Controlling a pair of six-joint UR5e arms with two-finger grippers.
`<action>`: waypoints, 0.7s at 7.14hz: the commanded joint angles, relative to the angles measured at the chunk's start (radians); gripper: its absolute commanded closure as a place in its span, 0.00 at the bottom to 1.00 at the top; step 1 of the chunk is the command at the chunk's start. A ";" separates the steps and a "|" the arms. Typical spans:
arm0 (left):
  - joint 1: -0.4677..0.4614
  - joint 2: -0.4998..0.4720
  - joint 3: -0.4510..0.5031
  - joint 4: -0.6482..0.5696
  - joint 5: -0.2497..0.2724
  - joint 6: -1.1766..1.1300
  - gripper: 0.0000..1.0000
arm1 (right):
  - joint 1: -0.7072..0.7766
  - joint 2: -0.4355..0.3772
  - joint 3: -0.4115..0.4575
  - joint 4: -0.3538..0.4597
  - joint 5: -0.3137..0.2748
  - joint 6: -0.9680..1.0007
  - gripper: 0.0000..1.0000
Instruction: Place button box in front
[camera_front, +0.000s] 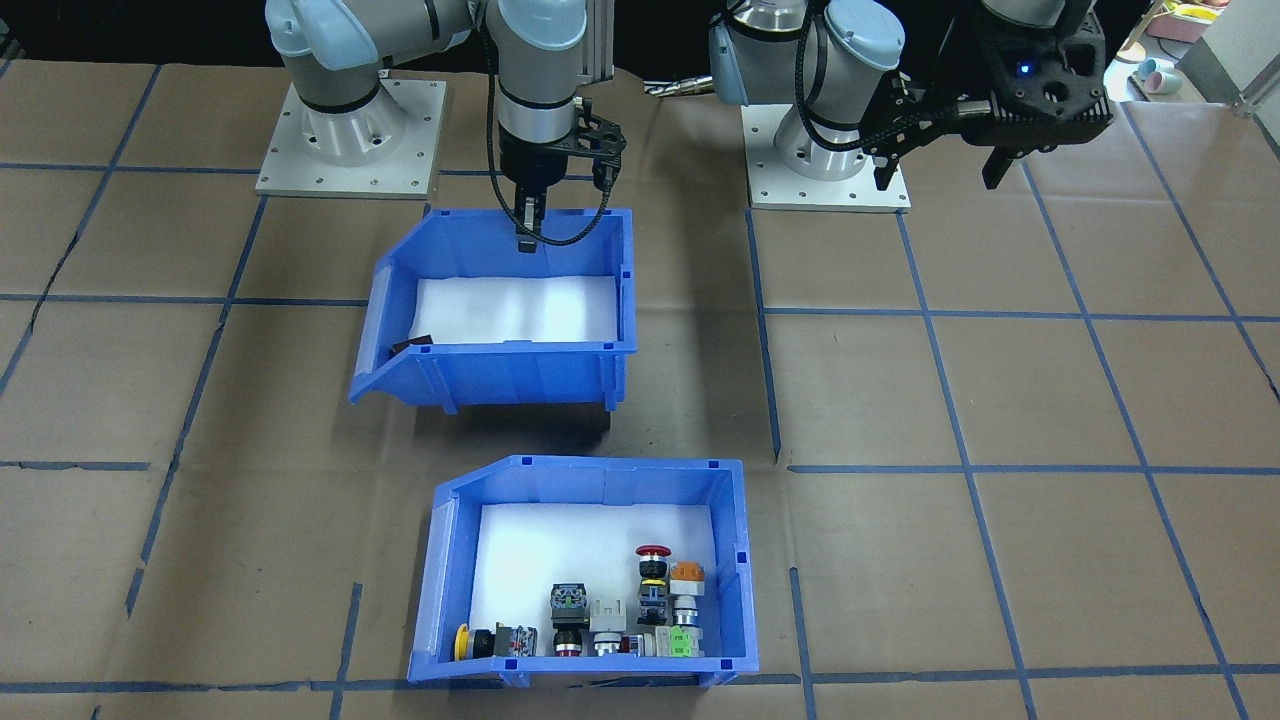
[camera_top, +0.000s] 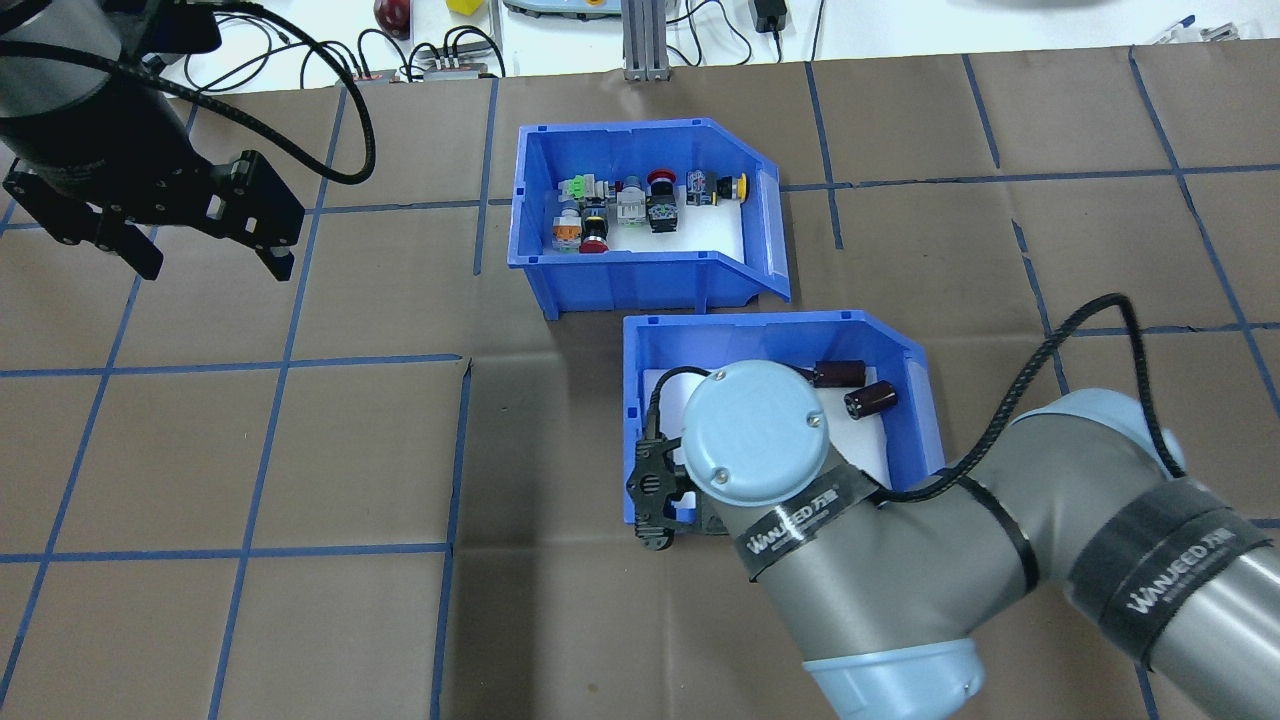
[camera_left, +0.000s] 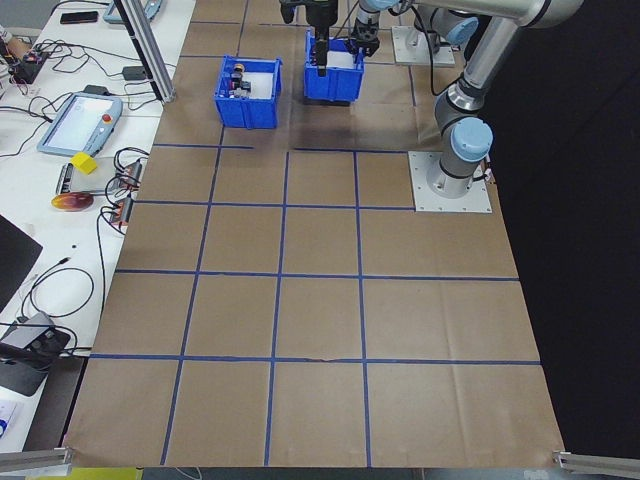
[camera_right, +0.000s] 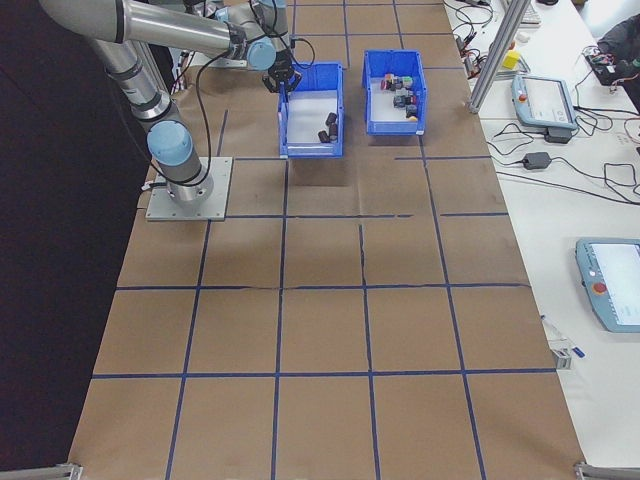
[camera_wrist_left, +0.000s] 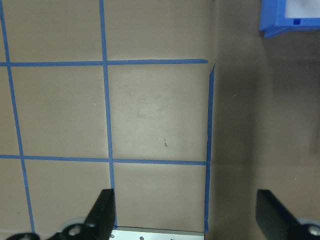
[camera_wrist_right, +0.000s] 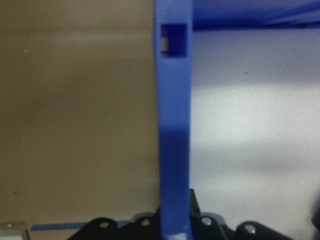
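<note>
The button box is a blue bin with a white foam floor and red, orange, yellow and green push-buttons. It stands on the table's far side from my bases, and the overhead view shows the button box too. No gripper touches it. Nearer me is the alike blue bin with dark cylinders. My right gripper is shut on its rear wall. That bin casts a shadow below and looks slightly raised. My left gripper hangs open over bare table, far from both bins.
Three dark cylinders lie in the held bin. Grey arm base plates sit behind the bins. Cables and an aluminium post line the far table edge. A teach pendant lies on the side bench.
</note>
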 joint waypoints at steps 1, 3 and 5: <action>-0.002 -0.006 -0.039 0.032 -0.023 -0.002 0.01 | 0.035 0.042 0.001 -0.023 0.000 0.030 0.91; -0.002 0.002 -0.051 0.058 -0.021 -0.011 0.01 | 0.033 0.061 0.000 -0.024 -0.005 0.029 0.90; -0.002 0.005 -0.053 0.058 -0.021 -0.008 0.01 | 0.033 0.063 0.000 -0.023 0.003 0.030 0.40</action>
